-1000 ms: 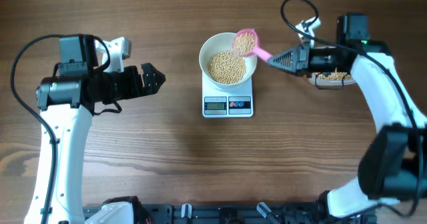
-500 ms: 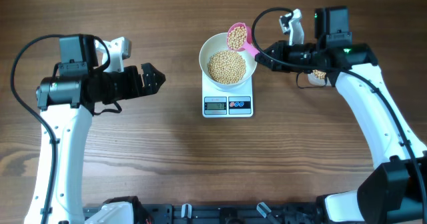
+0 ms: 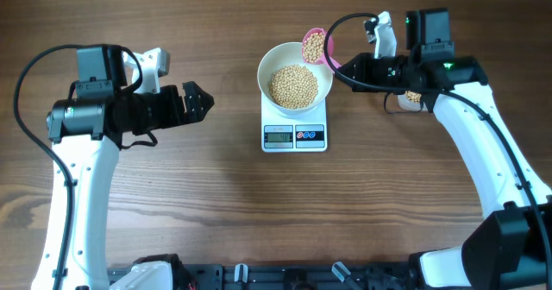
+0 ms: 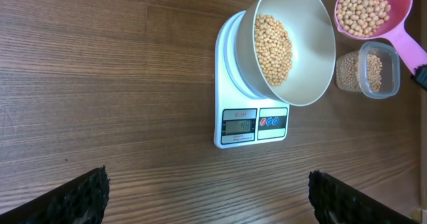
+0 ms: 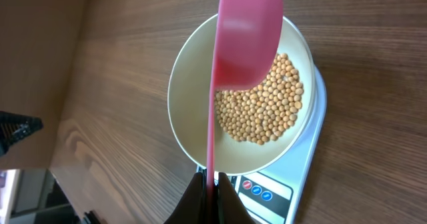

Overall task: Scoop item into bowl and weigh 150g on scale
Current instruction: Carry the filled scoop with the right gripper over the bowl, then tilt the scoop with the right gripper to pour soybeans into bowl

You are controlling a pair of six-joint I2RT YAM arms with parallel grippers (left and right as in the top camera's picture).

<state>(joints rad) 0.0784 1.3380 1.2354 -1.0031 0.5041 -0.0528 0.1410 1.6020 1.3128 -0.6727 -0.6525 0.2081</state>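
1. Left end effector (image 3: 200,103): fingers spread wide, holding nothing, parked well to the left of the scale. No change across the last second.

2. Scale (image 3: 295,136): white, square, display and button panel facing the near edge. Unmoved. The digits are too small to read.

3. Bowl (image 3: 266,70): white, seated on the scale, bottom covered by a mound of beans (image 3: 293,85). The mound looks the same as a second ago.

4. Scoop (image 5: 248,37): pink and loaded. A second ago it sits over the bowl's right side; it now rides at the far-right rim, partly outside it, and roughly level in the overhead view. Judgement: this load is not yet tipped in, so the weight cannot yet have risen. The next pour calls for a slow tilt, as a full dump may overshoot 150 g.

5. Right end effector (image 5: 212,187): clamped on the scoop's handle. The arm reaches in from the right edge toward the bowl.

6. Tub (image 4: 393,71): clear plastic, some beans left inside, just right of the bowl and under the right arm.

7. Tabletop (image 3: 172,204): dark brown wood grain, no spilled beans visible. A black rail (image 3: 259,277) runs along its near edge.

8. Room: a plain brown area and some greyish shapes past the tabletop edge show, in the right wrist view.
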